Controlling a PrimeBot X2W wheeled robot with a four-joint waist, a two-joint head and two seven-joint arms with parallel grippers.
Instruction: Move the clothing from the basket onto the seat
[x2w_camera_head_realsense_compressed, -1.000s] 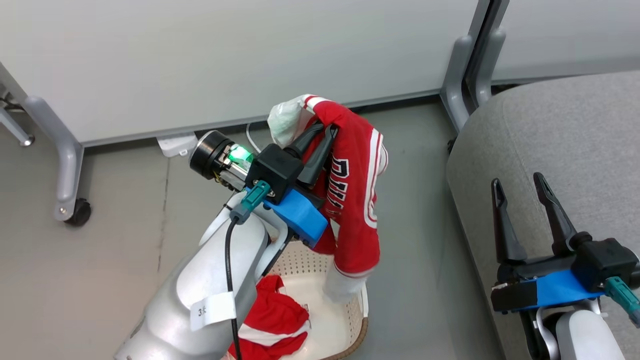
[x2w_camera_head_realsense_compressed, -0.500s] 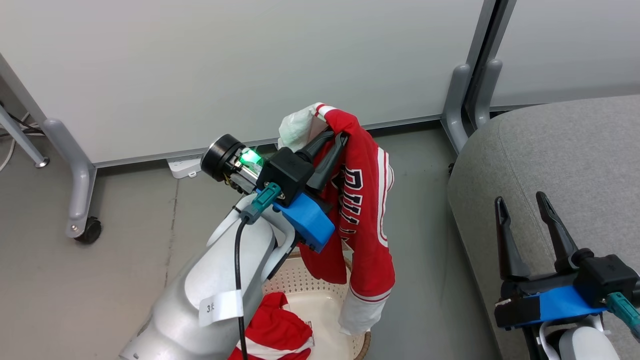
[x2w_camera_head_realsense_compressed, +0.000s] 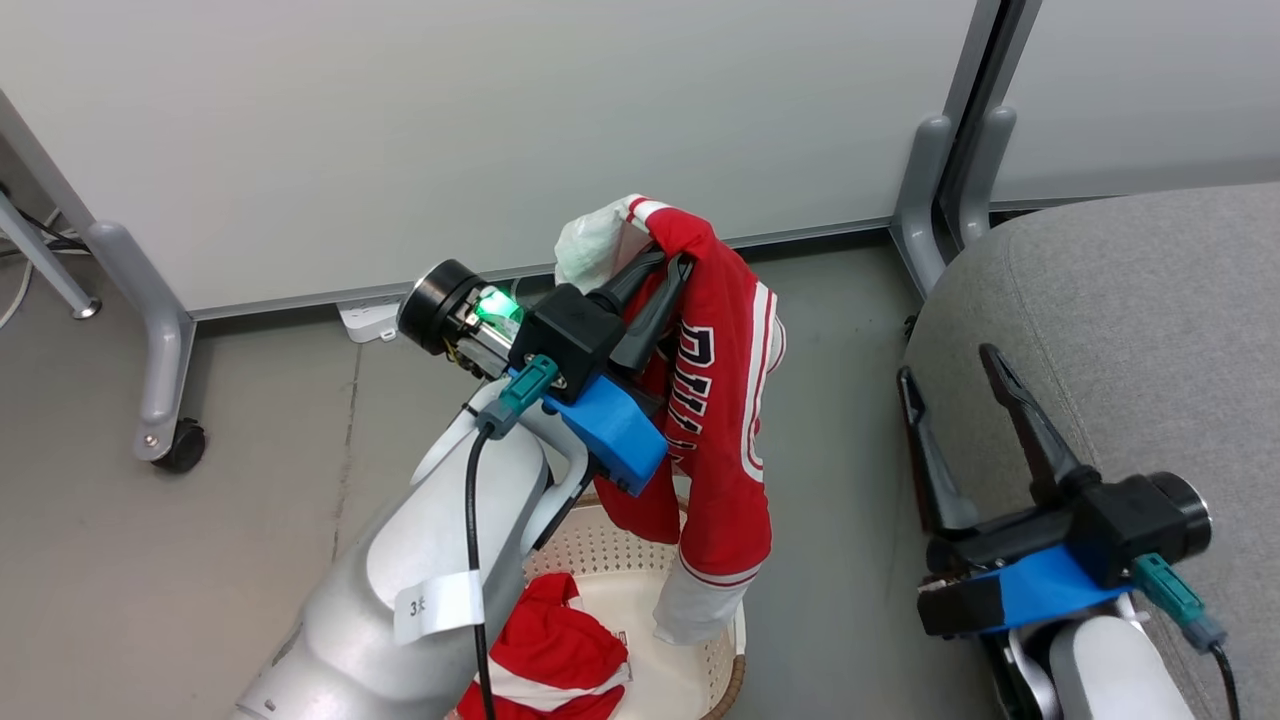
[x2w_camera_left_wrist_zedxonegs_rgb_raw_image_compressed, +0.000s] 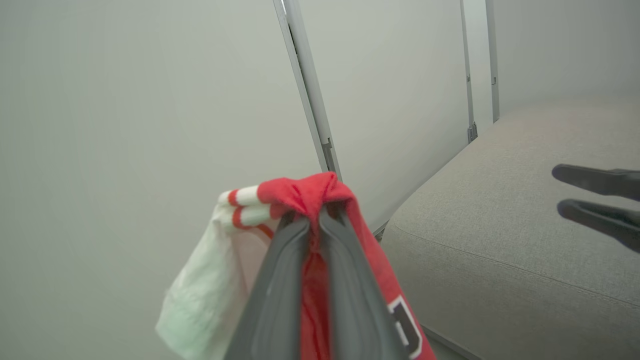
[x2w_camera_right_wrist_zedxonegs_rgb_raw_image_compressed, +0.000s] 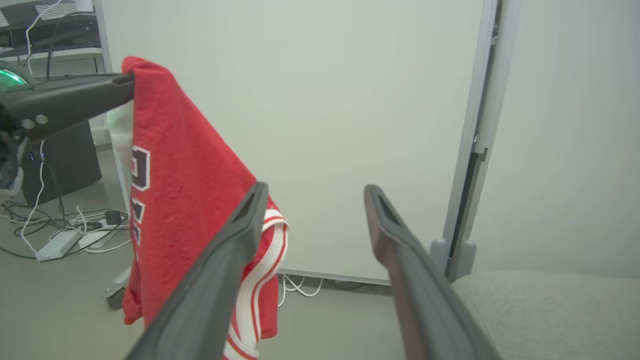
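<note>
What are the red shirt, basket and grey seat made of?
The jersey looks like soft knit fabric, matte, draping limply. The basket seems moulded plastic, smooth cream, with punched holes. The seat looks upholstered in coarse woven cloth, its weave speckled.

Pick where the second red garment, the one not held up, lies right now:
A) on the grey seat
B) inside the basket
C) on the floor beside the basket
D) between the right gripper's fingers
B: the second red garment lies crumpled on the floor of the basket, while the left gripper holds the jersey up and the right gripper stands open and empty by the seat.
</note>
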